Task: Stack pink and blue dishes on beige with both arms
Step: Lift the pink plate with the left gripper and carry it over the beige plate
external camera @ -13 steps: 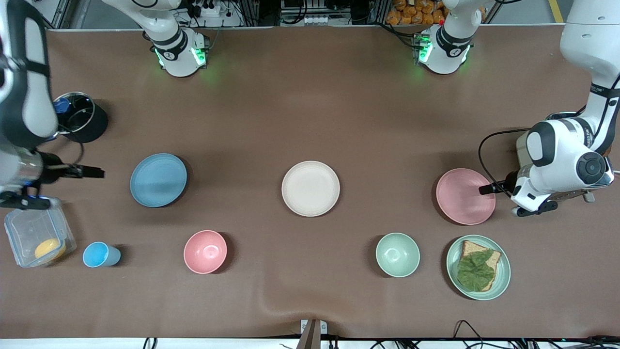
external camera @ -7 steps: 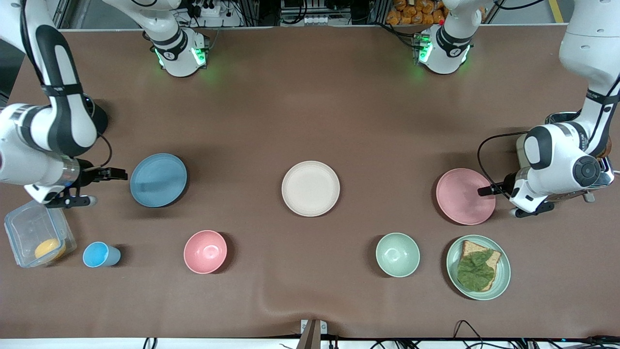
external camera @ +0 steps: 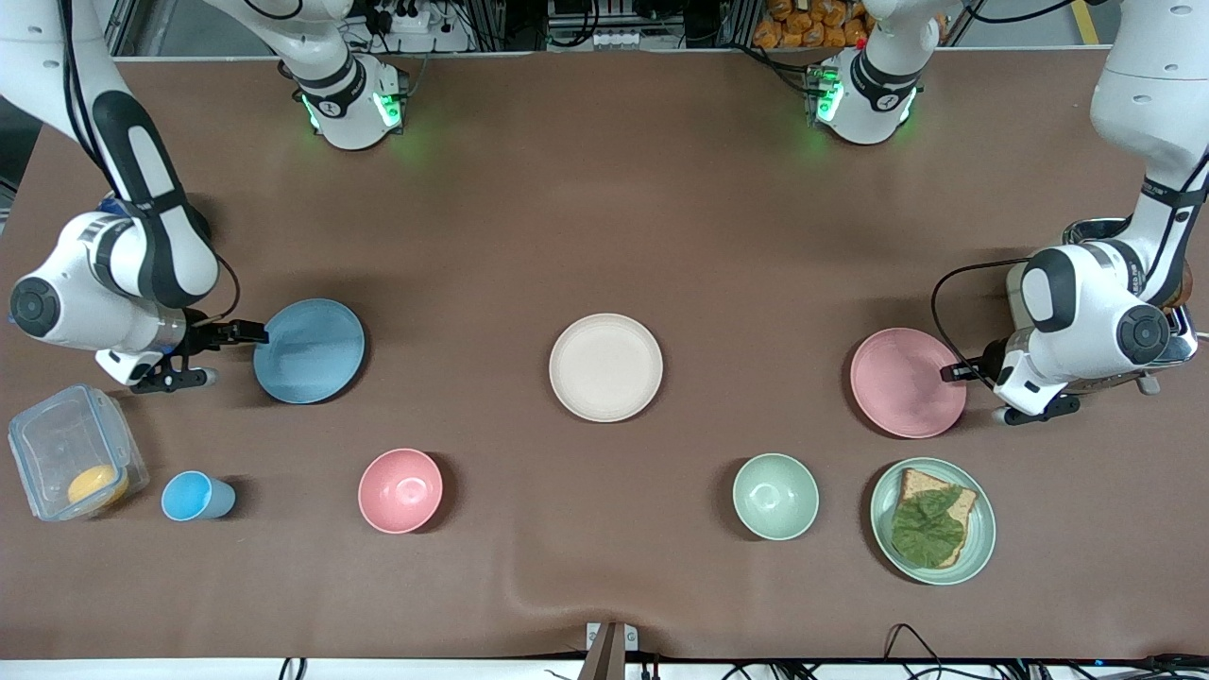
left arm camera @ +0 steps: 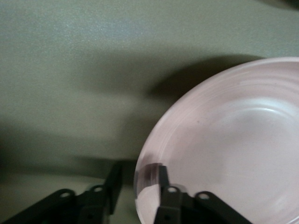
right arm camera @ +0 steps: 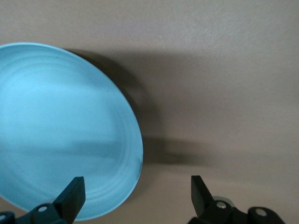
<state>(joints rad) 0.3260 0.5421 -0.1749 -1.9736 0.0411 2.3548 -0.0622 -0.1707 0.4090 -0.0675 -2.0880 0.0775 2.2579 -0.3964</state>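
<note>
The light blue plate (external camera: 316, 354) lies toward the right arm's end of the table. My right gripper (external camera: 247, 332) is open at its outer rim. In the right wrist view the plate (right arm camera: 60, 126) has its edge between the wide-spread fingers of the gripper (right arm camera: 136, 193). The pale pink plate (external camera: 902, 382) lies toward the left arm's end. My left gripper (external camera: 952, 372) is open and straddles its rim. In the left wrist view one finger (left arm camera: 161, 179) is over the plate (left arm camera: 233, 149) and the other is outside it. The beige plate (external camera: 605, 366) sits bare at the table's middle.
Nearer the camera stand a pink bowl (external camera: 400, 490), a small blue cup (external camera: 194, 497), a clear box (external camera: 57, 444) with something orange inside, a green bowl (external camera: 775, 496) and a green plate (external camera: 982, 534) holding bread and a leaf.
The right arm has swung in from the table's end, bringing its gripper to the blue plate's rim. The left gripper has come down slightly at the pink plate's rim.
</note>
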